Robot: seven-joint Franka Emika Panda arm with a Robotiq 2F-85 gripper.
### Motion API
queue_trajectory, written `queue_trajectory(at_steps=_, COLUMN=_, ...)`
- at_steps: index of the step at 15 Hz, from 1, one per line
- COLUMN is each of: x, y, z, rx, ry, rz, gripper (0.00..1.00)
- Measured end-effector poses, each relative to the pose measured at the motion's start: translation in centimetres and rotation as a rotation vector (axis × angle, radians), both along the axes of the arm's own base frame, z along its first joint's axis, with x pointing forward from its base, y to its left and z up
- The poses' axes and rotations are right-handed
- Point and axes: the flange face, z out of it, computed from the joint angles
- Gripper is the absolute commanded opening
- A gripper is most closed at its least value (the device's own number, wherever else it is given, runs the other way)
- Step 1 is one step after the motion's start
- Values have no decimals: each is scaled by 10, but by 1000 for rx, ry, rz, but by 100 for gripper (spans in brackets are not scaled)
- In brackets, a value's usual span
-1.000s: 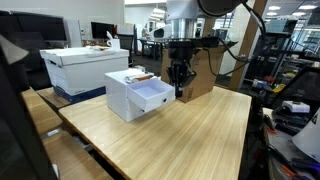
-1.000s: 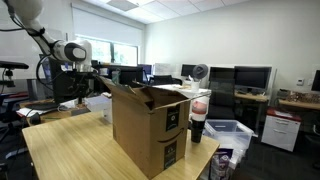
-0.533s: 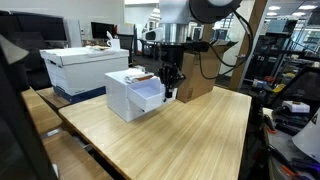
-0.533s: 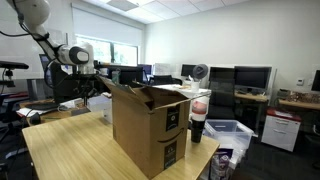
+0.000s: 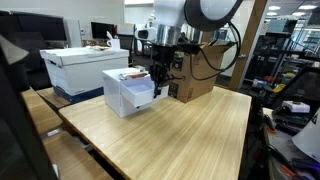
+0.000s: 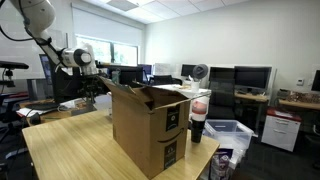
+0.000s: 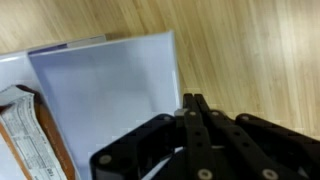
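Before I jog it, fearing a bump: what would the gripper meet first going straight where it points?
Probably the edge of the white drawer, at the gripper; otherwise the wooden table beside it. Depth unclear.

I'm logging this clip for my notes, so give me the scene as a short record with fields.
Jaws: shut, holding nothing, at the drawer front; contact unclear
Drawer: white, in a small white cabinet, pulled well out
Surface: wooden table
Nearby: cardboard box behind the arm; white storage box beyond the cabinet
Cabinet top: flat items, too small to tell
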Motion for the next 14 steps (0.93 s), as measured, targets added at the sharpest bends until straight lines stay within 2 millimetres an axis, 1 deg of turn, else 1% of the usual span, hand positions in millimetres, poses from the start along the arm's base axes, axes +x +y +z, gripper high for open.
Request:
queue_trajectory(at_steps=7, x=14, y=-6, z=12, rx=-33, ry=-65, rz=24, gripper=5)
queue_trajectory(at_steps=14, x=20, y=-2, z=22, rx=-41, ry=-104, rz=6, gripper=5)
